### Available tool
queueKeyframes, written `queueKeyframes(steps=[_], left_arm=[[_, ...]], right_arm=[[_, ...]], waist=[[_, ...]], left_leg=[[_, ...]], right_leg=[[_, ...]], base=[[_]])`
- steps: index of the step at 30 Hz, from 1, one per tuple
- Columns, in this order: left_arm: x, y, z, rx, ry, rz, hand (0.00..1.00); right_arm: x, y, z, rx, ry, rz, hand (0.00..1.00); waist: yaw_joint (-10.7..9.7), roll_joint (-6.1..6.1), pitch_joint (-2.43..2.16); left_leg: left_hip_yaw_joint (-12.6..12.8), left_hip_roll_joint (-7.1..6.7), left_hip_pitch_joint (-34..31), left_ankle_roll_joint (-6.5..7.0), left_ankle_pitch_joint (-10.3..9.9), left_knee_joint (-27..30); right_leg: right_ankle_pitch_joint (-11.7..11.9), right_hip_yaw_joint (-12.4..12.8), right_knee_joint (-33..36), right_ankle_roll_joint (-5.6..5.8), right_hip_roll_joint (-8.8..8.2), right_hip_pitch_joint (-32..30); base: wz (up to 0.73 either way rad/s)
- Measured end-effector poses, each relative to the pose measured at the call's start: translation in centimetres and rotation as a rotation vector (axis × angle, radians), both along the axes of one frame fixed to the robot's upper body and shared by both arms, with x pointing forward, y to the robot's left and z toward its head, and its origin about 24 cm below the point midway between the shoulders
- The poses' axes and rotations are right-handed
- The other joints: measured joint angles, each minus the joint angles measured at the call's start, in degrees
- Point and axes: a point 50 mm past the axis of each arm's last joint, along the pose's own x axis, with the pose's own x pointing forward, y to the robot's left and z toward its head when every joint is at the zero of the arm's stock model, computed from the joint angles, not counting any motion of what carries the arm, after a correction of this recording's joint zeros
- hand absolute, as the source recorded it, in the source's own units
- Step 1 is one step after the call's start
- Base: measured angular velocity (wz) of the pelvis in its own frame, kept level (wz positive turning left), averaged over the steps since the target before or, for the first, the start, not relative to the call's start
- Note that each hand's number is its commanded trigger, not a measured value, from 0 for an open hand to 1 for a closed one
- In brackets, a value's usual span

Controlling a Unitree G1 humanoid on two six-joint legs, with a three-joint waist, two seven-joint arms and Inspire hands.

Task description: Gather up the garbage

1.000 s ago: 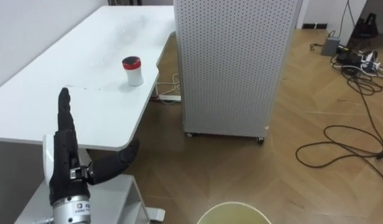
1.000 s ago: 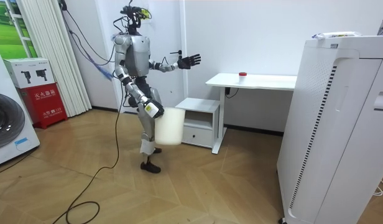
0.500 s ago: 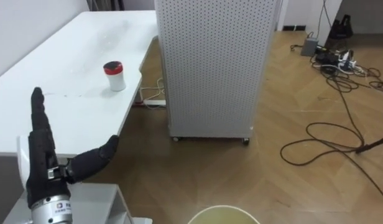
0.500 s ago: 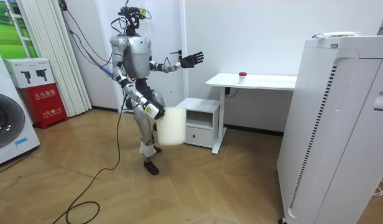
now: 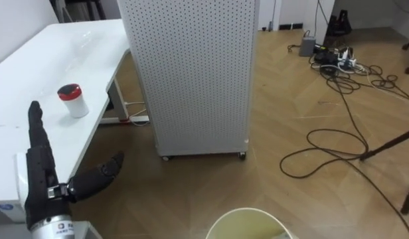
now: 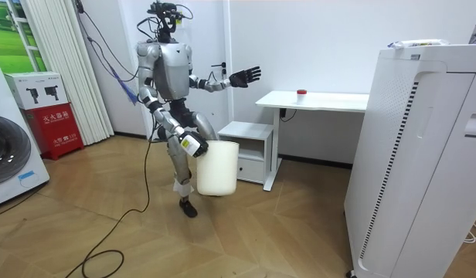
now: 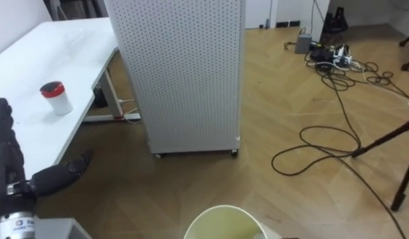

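You see: white table (image 5: pixel 32 63); white cup (image 5: pixel 74 102), red lid (image 5: pixel 70 90). White cabinet (image 5: pixel 191 66), fine dot perforation all over. Tan wood floor (image 5: pixel 291 99), herringbone pattern; black cables (image 5: pixel 337 141). Pale cream bucket (image 5: pixel 247 224). Your left hand (image 5: pixel 40 184) black.

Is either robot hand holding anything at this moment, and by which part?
The cream bucket hangs from the right robot hand, at its upper rim. The left robot hand is raised, open and empty.
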Motion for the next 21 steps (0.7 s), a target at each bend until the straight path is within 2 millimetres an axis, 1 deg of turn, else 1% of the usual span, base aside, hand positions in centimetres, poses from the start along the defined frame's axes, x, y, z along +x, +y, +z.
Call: queueKeyframes(steps=[1,2,3,4,5,6,8,10,11,15,17,18,19,21], left_arm=[[-0.02,0.08,0.02,0.0,-0.001,0.004,0.0],[-0.08,0.19,-0.01,0.0,0.0,0.009,0.0],[-0.17,0.28,-0.09,0.0,0.004,0.013,0.0],[-0.33,0.41,-0.21,-0.002,0.009,0.02,0.0],[-0.31,0.39,-0.21,-0.002,0.009,0.019,0.0],[-0.3,0.39,-0.21,-0.001,0.01,0.016,0.0],[-0.32,0.39,-0.21,0.006,0.012,0.015,0.0],[-0.32,0.35,-0.22,0.011,0.013,0.014,0.0],[-0.31,0.37,-0.21,0.01,0.012,0.015,0.0],[-0.31,0.38,-0.19,0.011,0.012,0.015,0.0],[-0.3,0.36,-0.13,0.012,0.009,0.014,0.0],[-0.29,0.34,-0.02,0.012,0.004,0.013,0.0],[-0.28,0.31,0.1,0.012,-0.001,0.012,0.0],[-0.27,0.26,0.25,0.013,-0.008,0.01,0.0]], right_arm=[[0.01,-0.07,0.02,-0.002,-0.001,-0.002,1.0],[0.01,-0.05,0.01,-0.002,-0.001,-0.007,1.0],[-0.04,0.09,-0.07,0.002,0.001,-0.01,1.0],[-0.07,0.32,-0.13,0.009,0.001,-0.012,1.0],[-0.06,0.34,-0.13,0.009,0.0,-0.012,1.0],[-0.07,0.33,-0.13,0.008,0.0,-0.012,1.0],[-0.08,0.35,-0.14,0.007,0.001,-0.011,1.0],[-0.06,0.39,-0.13,0.008,0.0,-0.01,1.0],[0.01,0.41,-0.07,0.008,-0.003,-0.008,1.0],[0.4,0.63,0.32,-0.004,-0.025,0.017,1.0],[0.5,0.7,0.42,-0.014,-0.03,0.031,1.0],[0.47,0.73,0.4,-0.016,-0.028,0.034,1.0],[0.45,0.72,0.38,-0.018,-0.027,0.034,1.0],[0.47,0.68,0.39,-0.019,-0.026,0.035,1.0]], waist=[[0.08,0.18,-0.12],[0.48,0.29,-0.27],[0.91,-0.01,-0.43],[0.92,-0.62,-0.79],[0.8,-0.74,-0.8],[0.97,-0.8,-0.84],[1.32,-0.83,-0.85],[1.37,-0.93,-0.81],[1.47,-1.01,-0.79],[1.2,-1.04,-0.77],[0.84,-1.03,-0.77],[0.29,-1.03,-0.78],[-0.08,-0.98,-0.76],[-0.19,-0.98,-0.77]], left_leg=[[-0.05,-1.21,0.01,0.17,1.56,-6.08],[-0.32,-2.64,0.05,1.0,5.58,-9.64],[-0.96,-3.16,0.59,1.42,6.63,-10.33],[-1.65,-4.39,1.84,1.46,7.06,-11.76],[-1.84,-4.93,2.1,1.54,7.1,-12.22],[-2.32,-5.5,2.47,1.57,7.07,-12.74],[-3.78,-6.75,3.73,1.59,7.02,-14.13],[-4.45,-7.05,4.85,1.56,6.96,-14.9],[-4.71,-7.67,5.35,1.57,6.91,-15.3],[-5.69,-7.91,5.37,1.51,6.82,-15.44],[-6.14,-8.02,5.34,1.48,6.79,-15.45],[-6.65,-8.29,5.34,1.48,6.79,-15.45],[-7.14,-8.5,5.36,1.48,6.78,-15.45],[-7.1,-8.69,5.4,1.49,6.77,-15.45]], right_leg=[[-0.14,0.33,-0.25,0.47,-0.04,0.11],[-0.51,1.05,-0.19,1.14,-0.21,0.12],[-0.7,1.74,-0.19,1.52,-0.57,0.1],[-0.71,2.18,-0.64,2.37,-1.34,0.06],[-0.65,2.14,-1.11,2.73,-1.59,0.01],[-0.26,2.15,-1.97,3.42,-1.81,0.34],[0.33,2.26,-3.6,4.3,-2.07,1.67],[0.49,2.59,-5.05,4.58,-2.2,3.09],[0.53,2.8,-5.8,4.64,-2.24,3.68],[0.58,2.92,-6.44,4.7,-2.11,4.26],[0.59,2.48,-6.74,4.7,-2.03,4.93],[0.6,1.81,-7.51,4.7,-1.97,5.58],[0.6,1.76,-7.9,4.71,-1.91,6.04],[0.6,1.76,-8.22,4.71,-1.98,6.43]], base=[[-0.25],[-0.25],[-0.25],[-0.13],[-0.05],[0.0],[-0.05],[0.0],[-0.04],[0.02],[0.15],[0.3],[0.31],[0.14]])
